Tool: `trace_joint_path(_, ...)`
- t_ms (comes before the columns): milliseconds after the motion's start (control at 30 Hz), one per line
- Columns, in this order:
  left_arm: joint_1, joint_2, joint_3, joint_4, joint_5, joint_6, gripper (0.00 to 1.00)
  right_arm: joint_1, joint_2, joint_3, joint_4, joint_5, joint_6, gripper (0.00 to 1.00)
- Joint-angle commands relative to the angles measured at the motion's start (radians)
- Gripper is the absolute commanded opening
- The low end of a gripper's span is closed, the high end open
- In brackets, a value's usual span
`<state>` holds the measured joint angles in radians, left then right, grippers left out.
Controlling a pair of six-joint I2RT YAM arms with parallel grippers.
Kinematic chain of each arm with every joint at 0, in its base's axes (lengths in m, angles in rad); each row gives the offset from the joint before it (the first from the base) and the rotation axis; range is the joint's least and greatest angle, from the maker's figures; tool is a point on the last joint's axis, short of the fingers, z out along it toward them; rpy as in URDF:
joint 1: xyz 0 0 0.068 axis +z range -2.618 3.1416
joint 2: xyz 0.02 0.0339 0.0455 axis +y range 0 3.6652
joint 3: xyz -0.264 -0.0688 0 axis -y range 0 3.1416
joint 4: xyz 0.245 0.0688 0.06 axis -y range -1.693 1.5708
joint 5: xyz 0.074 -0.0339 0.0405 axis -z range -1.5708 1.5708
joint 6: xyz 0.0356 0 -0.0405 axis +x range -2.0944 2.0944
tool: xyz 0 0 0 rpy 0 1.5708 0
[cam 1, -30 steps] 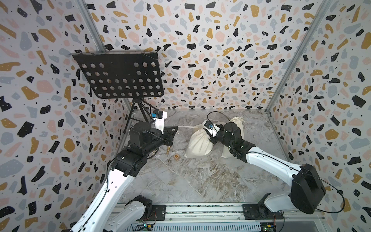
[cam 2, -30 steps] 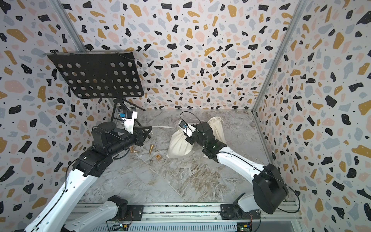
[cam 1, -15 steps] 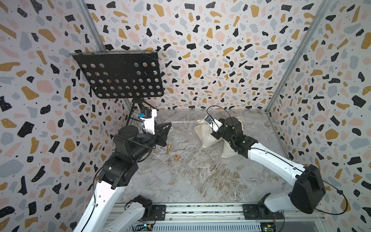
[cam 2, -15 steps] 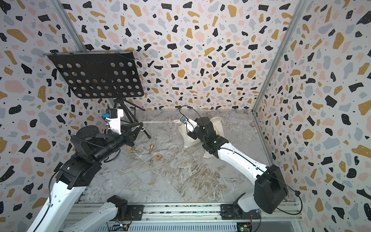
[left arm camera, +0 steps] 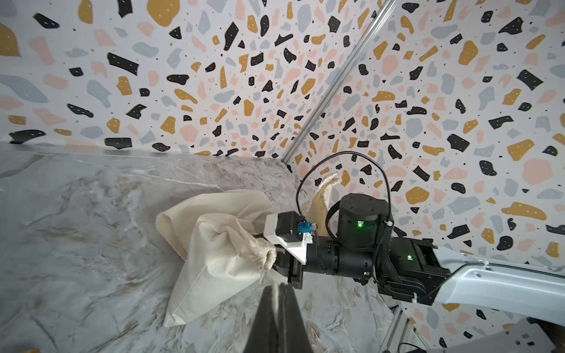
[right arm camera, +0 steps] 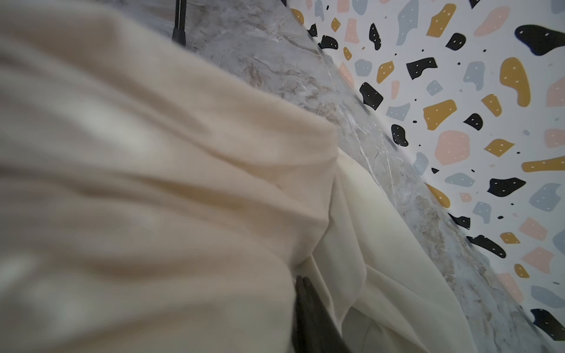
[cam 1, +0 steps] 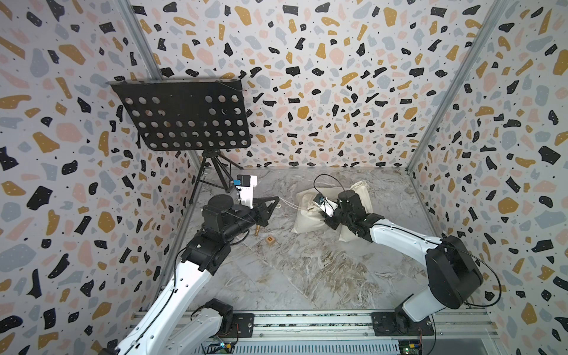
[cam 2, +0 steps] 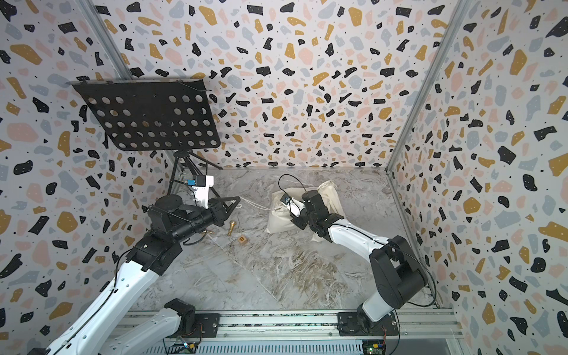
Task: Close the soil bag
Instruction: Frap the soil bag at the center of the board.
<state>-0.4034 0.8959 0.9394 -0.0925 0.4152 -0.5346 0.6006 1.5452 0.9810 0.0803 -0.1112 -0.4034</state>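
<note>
Cream soil bag [left arm camera: 220, 250] lies by right end effector [left arm camera: 279, 263]; wooden block [cam 1: 270, 239] marking unreadable.

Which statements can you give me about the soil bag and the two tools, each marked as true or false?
1. The left tool is open. False: it is shut on the white cords.
2. The right tool is at the neck of the soil bag. True.
3. The wooden cube lies on the bag. False: it lies on the table, apart from the bag.
4. A black music stand stands in the far left corner. True.
</note>
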Motion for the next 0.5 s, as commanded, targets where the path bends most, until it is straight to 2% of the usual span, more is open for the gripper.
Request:
trace_joint_path(0,-0.02,-0.005,0.042,0.142,0.034,-0.011,0.0,0.047,-0.127,0.023,-0.018,0.024,0.013,0.39)
trace_joint_path(100,-0.026,0.001,0.06,0.139,0.034,-0.007,0.0,0.122,-0.211,-0.008,-0.012,0.105,-0.032,0.53)
trace_joint_path(167,-0.03,-0.01,0.062,0.139,0.032,-0.009,0.0,0.169,-0.252,-0.035,0.031,0.142,-0.032,0.58)
trace_joint_path(300,-0.036,-0.046,0.057,0.138,0.009,-0.011,0.0,0.267,-0.298,-0.052,0.105,0.211,-0.059,0.65)
trace_joint_path(467,-0.042,-0.054,0.084,0.135,0.017,-0.013,0.0,0.337,-0.279,-0.022,0.18,0.221,-0.066,0.69)
